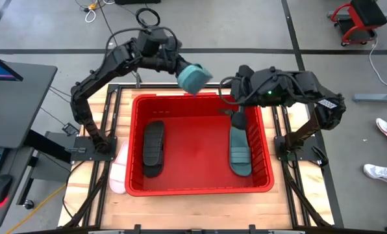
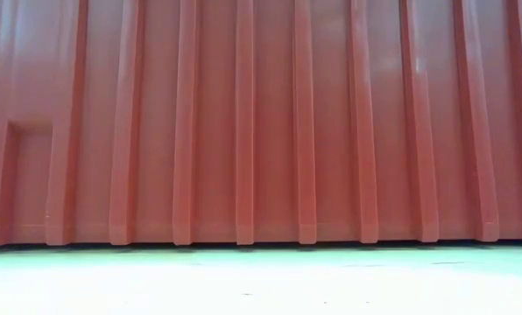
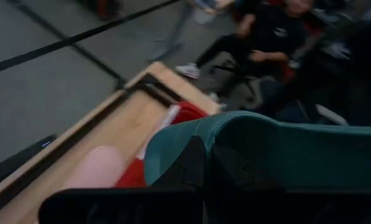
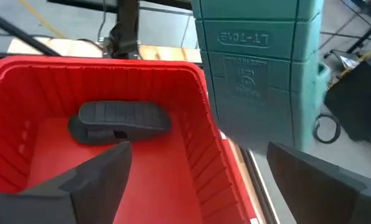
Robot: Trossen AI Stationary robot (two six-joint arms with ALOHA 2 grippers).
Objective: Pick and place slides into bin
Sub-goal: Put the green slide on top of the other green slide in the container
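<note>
Two slides already lie in the bin, black left and teal right beneath the released right hand, while the left hand, clenched on another teal slide, hangs apparently just beyond the far rim, so releasing now risks dropping it onto the bench.

Even, bright light is falling on my table from overhead, and the red bin is throwing only soft, short shadows inside its walls. My left wrist camera is smearing the background: the teal slide is showing fairly clear, but the seated person is showing blurred. The low view is filling with the bin's ribbed wall, slightly soft. My right wrist camera is staying fairly crisp.
</note>
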